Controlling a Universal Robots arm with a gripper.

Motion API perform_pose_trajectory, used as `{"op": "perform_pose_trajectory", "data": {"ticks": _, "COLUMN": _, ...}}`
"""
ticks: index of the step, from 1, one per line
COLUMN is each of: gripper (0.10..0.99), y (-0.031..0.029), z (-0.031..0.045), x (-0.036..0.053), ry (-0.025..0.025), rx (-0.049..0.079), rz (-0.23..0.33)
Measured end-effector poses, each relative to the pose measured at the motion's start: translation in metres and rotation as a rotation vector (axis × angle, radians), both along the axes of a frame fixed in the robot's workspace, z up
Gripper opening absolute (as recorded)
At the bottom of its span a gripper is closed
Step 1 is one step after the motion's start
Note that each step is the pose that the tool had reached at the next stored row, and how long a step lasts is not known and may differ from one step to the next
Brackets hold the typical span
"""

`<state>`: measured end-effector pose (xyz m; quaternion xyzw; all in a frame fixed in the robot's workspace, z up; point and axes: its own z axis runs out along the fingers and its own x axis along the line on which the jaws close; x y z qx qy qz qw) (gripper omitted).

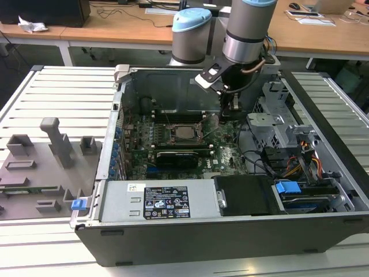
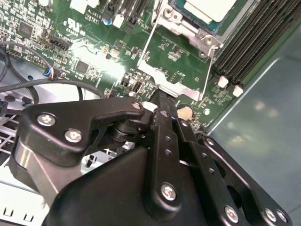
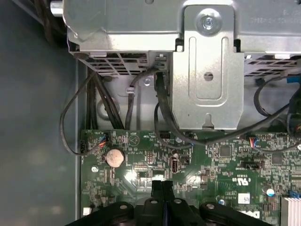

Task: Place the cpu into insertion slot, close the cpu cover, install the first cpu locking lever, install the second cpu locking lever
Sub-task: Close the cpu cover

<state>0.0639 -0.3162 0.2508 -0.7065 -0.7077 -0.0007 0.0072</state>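
the cpu (image 2: pixel 207 8) already sits in the insertion slot (image 2: pixel 181 23), its dull silver top showing inside the metal rim - in the exterior view it lies near the middle of the green board (image 1: pixel 228 153) inside the open computer case (image 1: pixel 230 231). the cpu cover (image 2: pixel 164 80) looks raised rather than laid flat: in the second wrist view its thin side bars run from the slot towards the camera and end in a silvery cross piece, with green board visible through the cut-out.

the gripper (image 2: pixel 161 100) hangs just at that free end of the cover; whether it touches the metal i cannot tell. its jaws are clenched together, finger against finger, with nothing visible between them - the first wrist view shows the closed tips (image 3: pixel 162 184) over the board near a round coin battery (image 3: pixel 113 157). long black memory slots (image 2: pixel 249 33) lie beside the socket. the case rests on a slatted desk (image 1: pixel 63 98).
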Motion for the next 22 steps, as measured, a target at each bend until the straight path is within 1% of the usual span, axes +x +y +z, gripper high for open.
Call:
{"op": "perform_pose_trajectory", "data": {"ticks": 1, "gripper": 0.106, "y": 0.0, "z": 0.0015, "x": 0.0, "ry": 0.0035, "rx": 0.0, "rz": 0.0}}
{"op": "perform_pose_trajectory", "data": {"ticks": 2, "gripper": 0.106, "y": 0.0, "z": 0.0021, "x": -0.0002, "ry": 0.0055, "rx": 0.0, "rz": 0.0}}
{"op": "perform_pose_trajectory", "data": {"ticks": 3, "gripper": 0.106, "y": 0.0, "z": 0.002, "x": -0.0006, "ry": 0.006, "rx": 0.0, "rz": 0.0}}
{"op": "perform_pose_trajectory", "data": {"ticks": 5, "gripper": 0.106, "y": 0.0, "z": 0.0022, "x": -0.0029, "ry": 0.0062, "rx": 0.0, "rz": 0.0}}
{"op": "perform_pose_trajectory", "data": {"ticks": 8, "gripper": 0.106, "y": 0.0, "z": 0.002, "x": -0.0118, "ry": 0.0062, "rx": 0.0, "rz": 0.001}}
{"op": "perform_pose_trajectory", "data": {"ticks": 12, "gripper": 0.106, "y": 0.0, "z": 0.0019, "x": -0.0147, "ry": 0.0058, "rx": 0.0, "rz": 0.001}}
{"op": "perform_pose_trajectory", "data": {"ticks": 14, "gripper": 0.106, "y": 0.0, "z": 0.0019, "x": -0.0197, "ry": 0.0058, "rx": 0.0, "rz": 0.001}}
{"op": "perform_pose_trajectory", "data": {"ticks": 16, "gripper": 0.106, "y": 0.0, "z": 0.0019, "x": -0.0272, "ry": 0.0033, "rx": 0.0, "rz": 0.001}}
{"op": "perform_pose_trajectory", "data": {"ticks": 18, "gripper": 0.106, "y": 0.0, "z": 0.0017, "x": -0.0327, "ry": 0.0004, "rx": 0.0, "rz": 0.001}}
{"op": "perform_pose_trajectory", "data": {"ticks": 19, "gripper": 0.106, "y": 0.0, "z": 0.0011, "x": -0.0376, "ry": -0.0013, "rx": 0.0, "rz": 0.001}}
{"op": "perform_pose_trajectory", "data": {"ticks": 22, "gripper": 0.106, "y": 0.0, "z": -0.0007, "x": -0.0455, "ry": -0.0024, "rx": 0.0, "rz": 0.001}}
